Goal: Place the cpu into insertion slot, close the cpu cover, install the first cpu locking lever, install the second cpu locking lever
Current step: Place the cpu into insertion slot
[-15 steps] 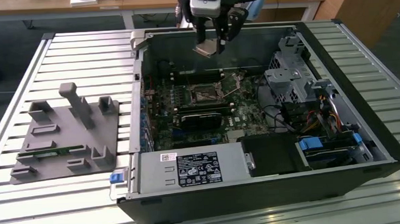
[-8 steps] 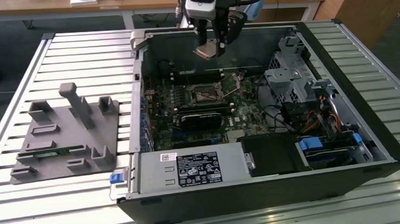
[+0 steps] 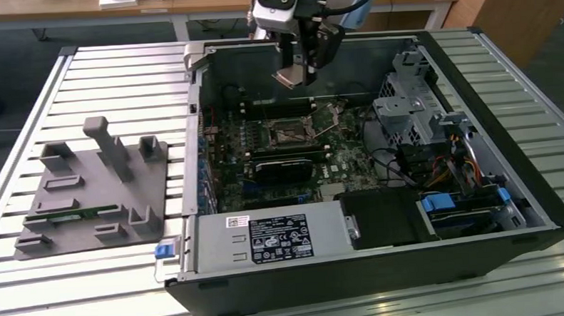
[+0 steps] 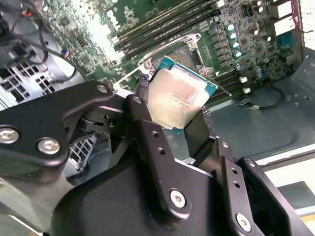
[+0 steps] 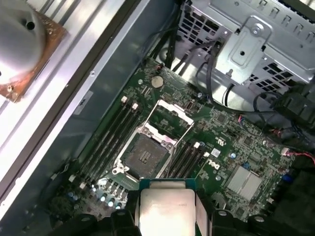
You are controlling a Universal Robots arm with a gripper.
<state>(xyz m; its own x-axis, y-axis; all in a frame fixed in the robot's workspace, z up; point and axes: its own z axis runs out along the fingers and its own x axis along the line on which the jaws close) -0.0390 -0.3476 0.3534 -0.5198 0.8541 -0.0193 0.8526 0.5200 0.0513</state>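
My gripper point(image 3: 295, 77) hangs above the open computer case, shut on the cpu point(image 3: 293, 77), a flat square chip with a silvery top. In both wrist views the cpu point(image 4: 179, 96) point(image 5: 165, 206) sits clamped between the two black fingers point(image 4: 142, 113). Below it, on the green board, lies the insertion slot point(image 5: 144, 156) point(image 3: 286, 133), bare and black inside. The cpu cover point(image 5: 170, 112), a thin metal frame, stands swung open at the slot's right edge in the exterior view. In the second wrist view the cpu hides much of the slot.
A metal drive cage point(image 3: 408, 109) and cables stand at the exterior view's right of the slot, with a black card point(image 3: 282, 169) in front of it. A grey fixture plate point(image 3: 93, 188) lies on the table outside the case. A round metal part on a copper plate point(image 5: 19, 44) is beyond the case wall.
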